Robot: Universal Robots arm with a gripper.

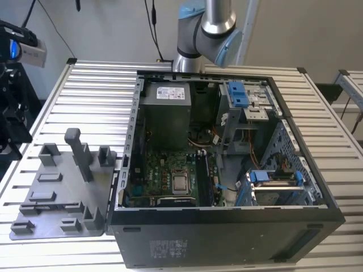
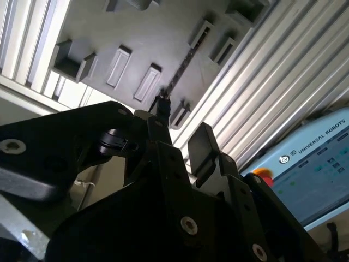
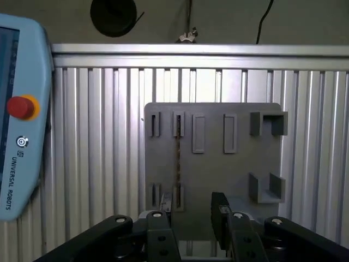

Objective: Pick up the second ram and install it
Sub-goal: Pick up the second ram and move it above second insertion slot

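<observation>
The second ram [image 3: 178, 158] lies edge-on as a thin dark strip in a slot of the grey plastic tray [image 3: 240, 158], running between two pairs of upright blocks. It appears again in the second wrist view as a slim dark strip [image 2: 182, 68] on the tray [image 2: 142, 33]. My gripper [image 3: 192, 210] hangs above the tray's near edge, open, with nothing between its black fingers [image 3: 220, 207]. The strip lines up roughly with one finger [image 2: 162, 107], and the gripper [image 2: 182, 128] stays clear of it. In the exterior view the tray [image 1: 57, 192] sits left of the computer case.
An open computer case [image 1: 227, 226] stands on the slatted aluminium table [image 1: 96, 96], showing the motherboard [image 1: 164, 170], the silver processor [image 1: 180, 182] and blue drive brackets [image 1: 238, 93]. The arm [image 1: 207, 25] rises behind the case. A teach pendant [image 3: 19, 120] with a red button lies beside the tray.
</observation>
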